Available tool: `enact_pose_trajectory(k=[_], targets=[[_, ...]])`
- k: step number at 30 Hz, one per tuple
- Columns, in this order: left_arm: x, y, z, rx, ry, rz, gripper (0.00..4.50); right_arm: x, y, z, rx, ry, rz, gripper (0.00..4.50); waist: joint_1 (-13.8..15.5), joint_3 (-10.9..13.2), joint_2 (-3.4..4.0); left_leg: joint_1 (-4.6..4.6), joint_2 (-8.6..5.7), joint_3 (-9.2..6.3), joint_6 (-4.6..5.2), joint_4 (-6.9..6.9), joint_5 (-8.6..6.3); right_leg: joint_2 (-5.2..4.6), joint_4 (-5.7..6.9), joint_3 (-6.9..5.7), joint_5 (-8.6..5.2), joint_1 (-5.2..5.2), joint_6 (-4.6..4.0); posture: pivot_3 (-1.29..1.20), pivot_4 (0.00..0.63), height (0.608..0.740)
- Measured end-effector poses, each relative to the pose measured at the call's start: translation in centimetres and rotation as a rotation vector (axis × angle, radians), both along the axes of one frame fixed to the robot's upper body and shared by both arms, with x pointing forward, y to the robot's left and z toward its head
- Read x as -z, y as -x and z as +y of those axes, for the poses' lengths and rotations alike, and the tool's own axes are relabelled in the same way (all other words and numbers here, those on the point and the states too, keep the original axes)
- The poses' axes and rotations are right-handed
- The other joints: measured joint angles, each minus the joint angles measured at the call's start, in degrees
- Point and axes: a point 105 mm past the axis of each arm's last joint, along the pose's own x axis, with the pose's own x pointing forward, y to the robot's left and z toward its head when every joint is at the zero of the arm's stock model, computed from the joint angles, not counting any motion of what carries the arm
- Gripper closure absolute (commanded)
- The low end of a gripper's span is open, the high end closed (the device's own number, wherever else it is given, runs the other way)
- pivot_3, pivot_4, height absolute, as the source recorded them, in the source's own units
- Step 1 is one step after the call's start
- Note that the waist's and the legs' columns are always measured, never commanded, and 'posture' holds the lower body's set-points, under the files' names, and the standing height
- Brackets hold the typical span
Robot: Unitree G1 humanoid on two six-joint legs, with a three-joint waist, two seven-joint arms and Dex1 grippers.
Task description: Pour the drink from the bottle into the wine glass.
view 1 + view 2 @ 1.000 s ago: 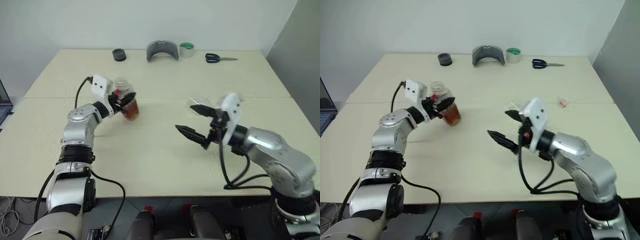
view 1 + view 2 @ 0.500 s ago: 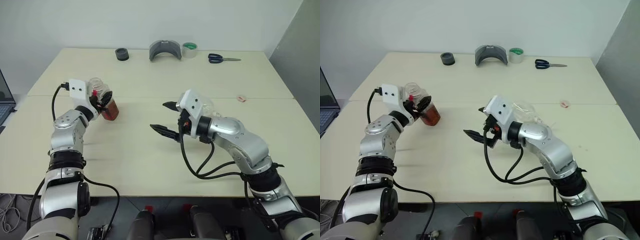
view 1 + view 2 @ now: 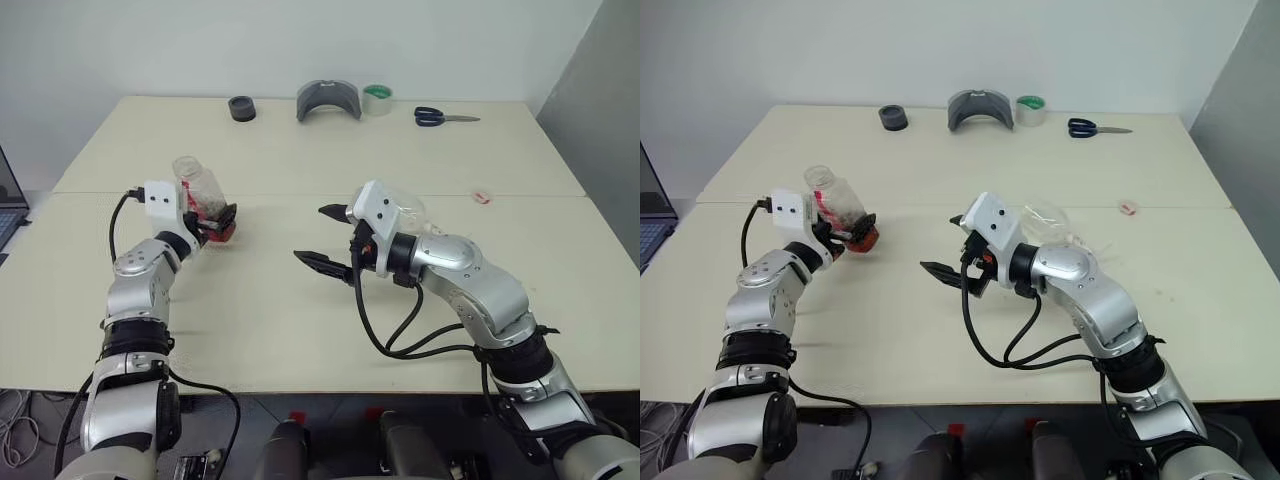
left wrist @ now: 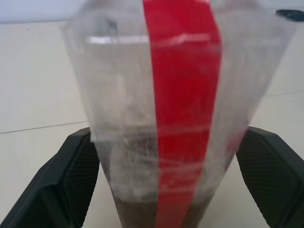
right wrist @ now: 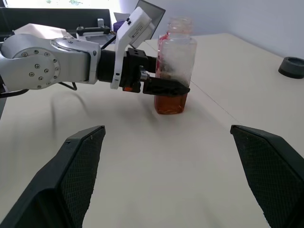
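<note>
The bottle [image 3: 198,190] stands upright on the table [image 3: 300,320] at the left, its red label strip [image 4: 183,95] facing the left wrist camera. A little reddish-brown drink [image 5: 171,103] fills its bottom. My left gripper [image 3: 218,215] is open, one black finger [image 4: 78,175] on each side of the bottle's lower half. My right gripper [image 3: 325,240] hangs open and empty over the table's middle, pointing toward the bottle. The wine glass [image 3: 1052,220] shows as a clear bowl just behind my right wrist, mostly hidden by it.
Along the far edge lie a black tape roll [image 3: 240,108], a grey curved piece [image 3: 327,100], a green tape roll [image 3: 376,97] and scissors [image 3: 440,117]. A small pink scrap [image 3: 482,197] lies at the right. A laptop's edge [image 3: 6,205] shows far left.
My left arm carried the bottle left and down to the table, and its fingers have spread apart around it. The right gripper swung left toward the middle, then kept still.
</note>
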Motion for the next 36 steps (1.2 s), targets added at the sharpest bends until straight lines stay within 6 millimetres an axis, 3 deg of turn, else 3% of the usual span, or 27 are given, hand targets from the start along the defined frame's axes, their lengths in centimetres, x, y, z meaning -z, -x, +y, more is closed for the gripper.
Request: enact_pose_trajectory(k=[13,19,23,28,33,36], targets=[[2.4,2.3,-0.2,-0.084,-0.040,-0.029,0.02,1.4,0.0,-0.9,0.045,0.033,0.028,0.00,0.10,-0.01,-0.01,0.01,0.02,-0.02,0.01,-0.01,-0.01,-0.05,-0.01,0.02,0.00,0.01,0.00,0.00,0.150,0.740],[3.7,5.0,-0.6,-0.101,-0.064,-0.035,0.02,2.4,-0.3,-3.6,0.168,0.026,0.056,0.00,0.22,-0.01,-0.01,0.01,0.04,-0.01,0.01,-0.02,-0.01,-0.10,-0.03,0.04,0.00,0.02,0.00,0.00,0.150,0.740],[4.8,6.8,-3.0,0.006,-0.057,-0.007,0.02,2.0,-0.8,-7.0,0.304,0.027,0.048,0.00,0.77,-0.01,-0.01,0.02,0.02,0.01,0.02,-0.01,-0.02,-0.07,-0.05,0.02,0.00,0.07,0.00,0.00,0.150,0.740],[5.4,7.8,-8.1,0.283,-0.083,0.028,0.02,1.3,-2.1,-11.9,0.476,0.126,0.050,0.00,0.97,0.00,-0.01,0.05,-0.03,0.08,0.03,-0.01,-0.02,-0.02,-0.08,0.04,0.00,0.12,0.00,0.00,0.150,0.740],[3.8,7.5,-12.8,0.541,-0.137,-0.016,0.02,0.8,-4.6,-13.9,0.550,0.268,0.126,0.00,0.56,0.00,0.00,0.18,0.06,0.12,0.04,-0.10,-0.02,0.11,-0.07,0.06,-0.01,0.15,-0.01,0.00,0.150,0.740],[3.0,7.4,-14.0,0.623,-0.177,-0.040,0.02,2.2,-6.1,-14.7,0.581,0.324,0.208,0.00,0.42,0.00,0.00,0.16,0.02,0.15,0.04,-0.11,-0.02,0.08,-0.08,0.09,-0.01,0.15,-0.02,0.00,0.150,0.740]])
